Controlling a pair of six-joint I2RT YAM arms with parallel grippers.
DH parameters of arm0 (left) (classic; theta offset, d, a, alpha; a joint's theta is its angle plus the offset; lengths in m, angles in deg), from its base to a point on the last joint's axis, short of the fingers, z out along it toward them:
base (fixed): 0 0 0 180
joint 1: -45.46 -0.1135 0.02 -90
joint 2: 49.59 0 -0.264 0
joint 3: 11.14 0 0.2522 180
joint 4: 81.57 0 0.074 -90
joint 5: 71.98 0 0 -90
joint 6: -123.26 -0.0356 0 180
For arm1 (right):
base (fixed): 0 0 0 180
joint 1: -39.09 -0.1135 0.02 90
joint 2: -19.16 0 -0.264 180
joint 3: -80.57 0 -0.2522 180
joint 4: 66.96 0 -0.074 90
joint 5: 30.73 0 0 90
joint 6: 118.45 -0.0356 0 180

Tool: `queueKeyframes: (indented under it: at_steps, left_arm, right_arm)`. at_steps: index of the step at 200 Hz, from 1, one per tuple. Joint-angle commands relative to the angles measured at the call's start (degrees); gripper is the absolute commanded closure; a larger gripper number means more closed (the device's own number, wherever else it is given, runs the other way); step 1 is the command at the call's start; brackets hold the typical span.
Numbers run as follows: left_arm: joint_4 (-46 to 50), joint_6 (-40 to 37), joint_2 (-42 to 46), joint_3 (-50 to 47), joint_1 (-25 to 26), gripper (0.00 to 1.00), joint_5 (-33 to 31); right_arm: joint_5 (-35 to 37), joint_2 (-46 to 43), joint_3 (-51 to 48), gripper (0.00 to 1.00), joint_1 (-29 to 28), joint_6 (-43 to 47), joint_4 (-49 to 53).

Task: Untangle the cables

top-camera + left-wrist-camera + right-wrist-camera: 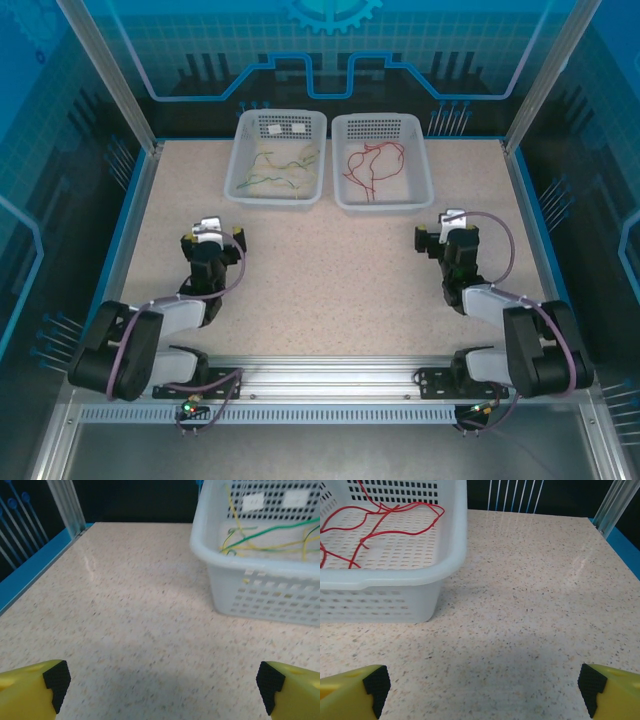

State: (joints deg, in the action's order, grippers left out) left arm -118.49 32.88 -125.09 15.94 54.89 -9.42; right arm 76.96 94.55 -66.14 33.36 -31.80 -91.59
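Top external view: looped red cables (366,168) and yellow-green cables (283,166) could knot tighter, or drag their light baskets, if several strands are pinched at once. Reds lie in the right basket (381,205), greens in the left basket (275,198); left gripper (162,682) and right gripper (482,684) hover nearby, fingers spread, holding nothing.

The beige speckled stone-look tabletop (125,605) ahead of both jaws is smooth with a soft sheen. Right of the jaws of the left gripper (162,685), a white perforated plastic basket (260,595), smooth and faintly translucent, holds sleek-sheathed thin yellow-green cables (270,537); left of the jaws of the right gripper (482,685), a second white perforated plastic basket (385,600) holds thin red cables (395,507) of like finish. Both grippers' fingers (350,687) are smooth yellow plastic tipped with matt black pads (57,677).
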Motion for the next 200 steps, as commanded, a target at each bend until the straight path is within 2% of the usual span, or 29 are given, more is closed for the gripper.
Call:
queueKeyframes:
  at_steps: [1,13,28,54,65,81,87,103,119,124,176,200]
  left_arm:
    - [-21.48,-0.42,-7.68,-3.85,-3.89,0.01,7.07]
    - [-29.47,1.77,-12.77,-5.59,-5.98,0.01,8.1]
    - [-27.17,1.61,-11.82,-5.63,-7.01,0.01,12.83]
    - [-29.48,-2.86,-15.71,-5.02,-6.42,0.01,23.3]
    - [-29.48,-2.52,-15.77,-4.91,-6.22,0.01,21.51]
    - [-28.68,0.12,-16.07,-3.99,-6.57,0.01,13.95]
    - [-26.64,0.94,-15.79,-2.95,-6.98,0.01,12.54]
    - [-12.78,2.78,-12.98,2.26,-7.67,0.01,11.02]
    - [-1.46,1.73,-12.88,8.44,-7.83,0.01,14.52]
    - [-1.61,1.59,-12.76,8.26,-7.91,0.01,16.05]
    - [-2.7,1.36,-13.16,8.0,-7.76,0.01,15.26]
    - [-2.6,1.39,-13.11,8.08,-7.76,0.01,15.34]
  right_arm:
    - [-5.36,2.07,-0.1,0.0,2.18,0.06,-7.05]
    - [-8.14,2.61,-0.59,0.0,2.05,1.62,-8.45]
    - [-12.25,4.26,-1.41,0.0,0.86,4.74,-11.11]
    - [-12.88,5.2,-3.24,0.0,-2.05,8.71,-15.22]
    - [-12.65,6.04,-2.19,0.0,-0.92,7.0,-14.31]
    - [-10.8,11.09,2.06,0.0,0.87,4.15,-12.54]
    - [-9.42,10.65,4.72,0.0,1.03,3.22,-5.88]
    - [-11.67,10.45,5.13,0.0,2.3,2.59,-4.42]
    - [-11.6,10.54,4.96,0.0,2.26,2.74,-4.92]
    - [-11.54,10.6,4.9,0.0,2.16,2.8,-5.25]
    - [-11.35,10.61,5.1,0.0,1.98,2.94,-4.83]
    - [-15.33,10.75,5.63,0.0,2.78,3.6,-3.96]
